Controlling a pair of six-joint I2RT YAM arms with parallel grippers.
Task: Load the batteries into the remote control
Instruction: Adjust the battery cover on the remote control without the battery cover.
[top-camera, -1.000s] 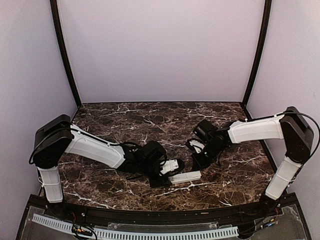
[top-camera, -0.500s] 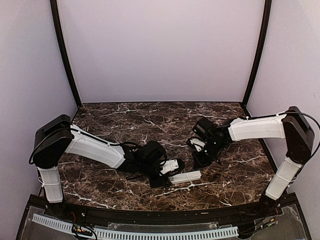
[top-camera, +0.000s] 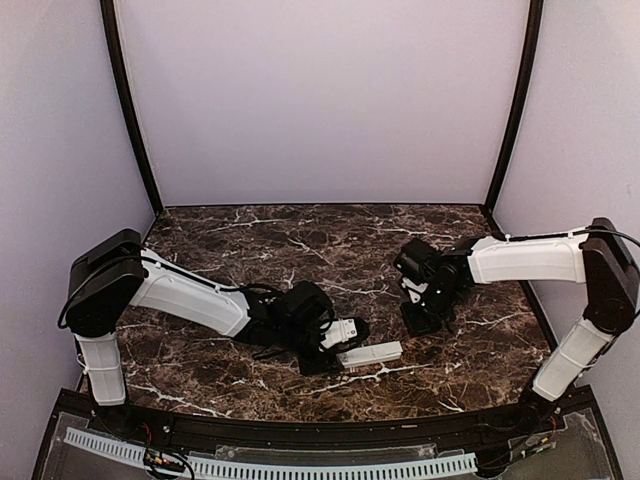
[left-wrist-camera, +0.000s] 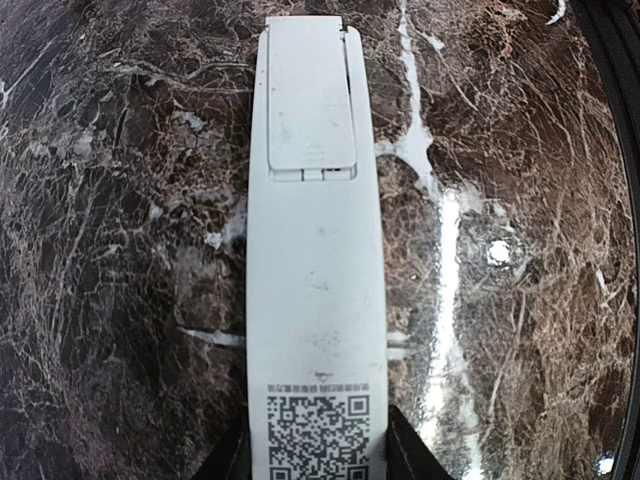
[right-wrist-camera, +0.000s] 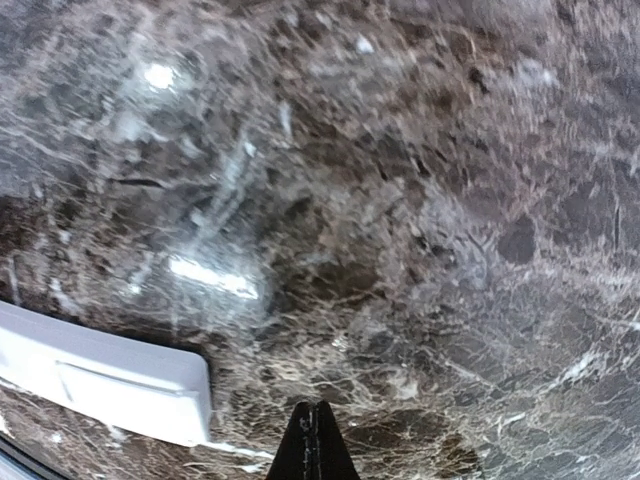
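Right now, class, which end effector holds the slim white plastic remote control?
The left end effector, fingers clamping the QR-coded remote control; the right end effector is shut, empty.

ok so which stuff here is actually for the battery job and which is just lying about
For the job:
- remote, back side up, battery cover slid slightly out, held by the left gripper
- right gripper, shut, nothing visible in it
- batteries: not visible in any view

Just lying about:
- nothing, only the bare marble table
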